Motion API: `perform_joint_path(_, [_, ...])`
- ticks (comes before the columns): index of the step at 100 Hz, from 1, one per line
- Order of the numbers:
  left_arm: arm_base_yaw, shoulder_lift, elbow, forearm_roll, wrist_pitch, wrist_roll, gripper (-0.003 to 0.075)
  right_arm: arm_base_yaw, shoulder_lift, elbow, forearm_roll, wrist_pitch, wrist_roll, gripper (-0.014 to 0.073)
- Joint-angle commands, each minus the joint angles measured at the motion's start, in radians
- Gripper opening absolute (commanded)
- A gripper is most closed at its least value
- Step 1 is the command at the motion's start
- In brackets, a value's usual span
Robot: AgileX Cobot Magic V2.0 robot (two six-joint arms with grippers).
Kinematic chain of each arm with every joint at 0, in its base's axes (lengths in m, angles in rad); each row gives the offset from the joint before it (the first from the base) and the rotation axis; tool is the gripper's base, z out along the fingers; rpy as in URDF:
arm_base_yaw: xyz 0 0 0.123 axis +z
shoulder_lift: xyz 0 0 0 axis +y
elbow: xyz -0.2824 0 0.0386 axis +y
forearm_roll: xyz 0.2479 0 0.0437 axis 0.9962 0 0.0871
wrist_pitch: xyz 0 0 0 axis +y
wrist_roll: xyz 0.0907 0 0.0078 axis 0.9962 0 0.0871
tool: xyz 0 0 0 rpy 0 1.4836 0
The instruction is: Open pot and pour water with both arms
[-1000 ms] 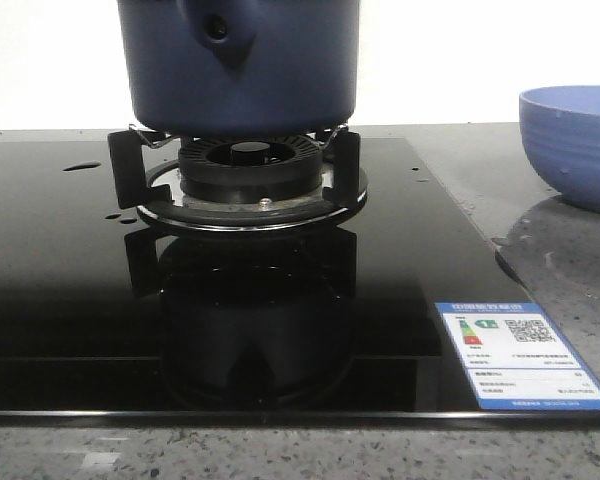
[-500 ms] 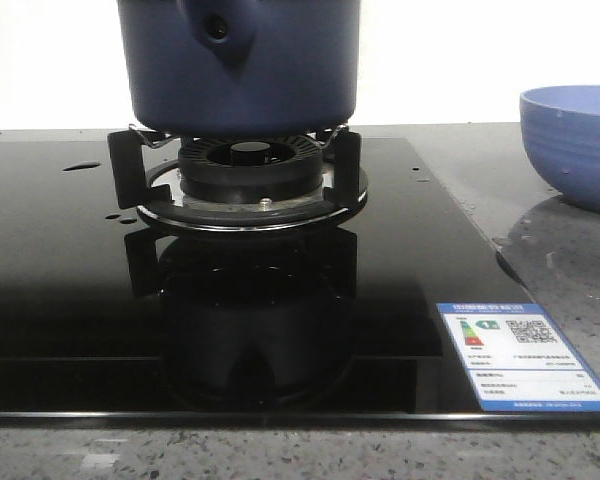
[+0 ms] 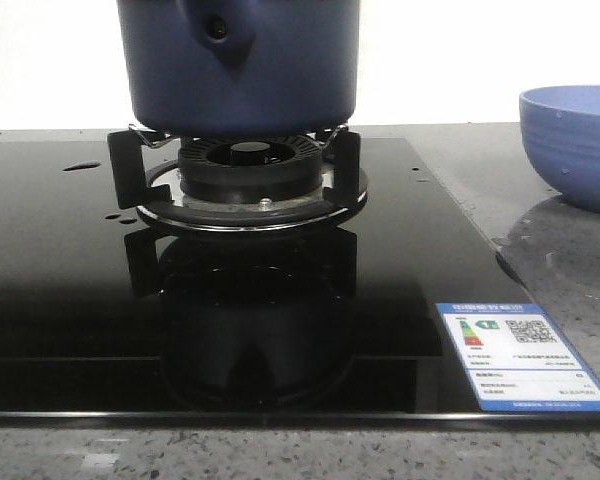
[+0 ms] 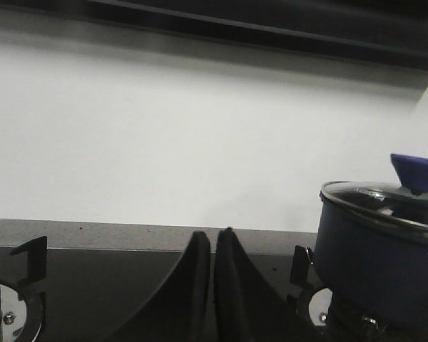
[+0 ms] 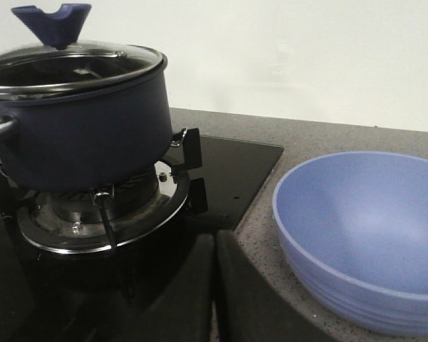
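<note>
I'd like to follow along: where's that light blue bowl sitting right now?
In the front view, the bowl sits on the grey countertop at far right, beside the black cooktop, right of the pot.

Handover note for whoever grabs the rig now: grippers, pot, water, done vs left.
Left gripper: shut, empty, short of the pot.
Right gripper: shut, empty, over the counter between burner and blue bowl.
The pot sits on the burner with its glass lid on, knob untouched.
Water: only drops on the black hob glass and wet spots on the counter by the bowl; the bowl looks dry.
Done: nothing.
Left: lift the lid, grasp the pot, pour, presumably into the bowl.
</note>
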Motion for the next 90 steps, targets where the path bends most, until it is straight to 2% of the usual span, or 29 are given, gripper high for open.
perform_joint_path(1, [0.024, -0.003, -0.004, 0.070, -0.049, -0.017, -0.0019, 0.002, -0.001, -0.027, -0.003, -0.048, -0.009, -0.0046])
perform_joint_path(8, [0.071, -0.024, 0.036, 0.205, -0.030, -0.140, -0.0019, 0.002, -0.001, -0.027, -0.003, -0.048, -0.009, -0.0046])
perform_joint_path(16, [0.129, -0.061, 0.097, 0.440, -0.018, -0.381, -0.0019, 0.002, -0.001, -0.027, -0.003, -0.048, -0.009, -0.0046])
perform_joint_path(20, [0.145, -0.087, 0.129, 0.469, 0.000, -0.427, -0.0019, 0.002, -0.001, -0.027, -0.003, -0.048, -0.009, -0.0046])
perform_joint_path(40, [0.190, -0.214, 0.273, 0.395, 0.051, -0.420, -0.0019, 0.002, -0.001, -0.027, -0.003, -0.048, -0.009, -0.0046])
perform_joint_path(46, [0.198, -0.244, 0.269, 0.395, 0.134, -0.414, -0.0019, 0.002, -0.001, -0.027, -0.003, -0.048, -0.009, -0.0046])
perform_joint_path(65, [0.251, -0.256, 0.274, 0.361, 0.152, -0.369, -0.0019, 0.002, -0.001, -0.027, -0.003, -0.048, -0.009, -0.0046])
perform_joint_path(90, [0.251, -0.254, 0.272, 0.335, 0.170, -0.369, -0.0019, 0.002, -0.001, -0.027, -0.003, -0.048, -0.009, -0.0046])
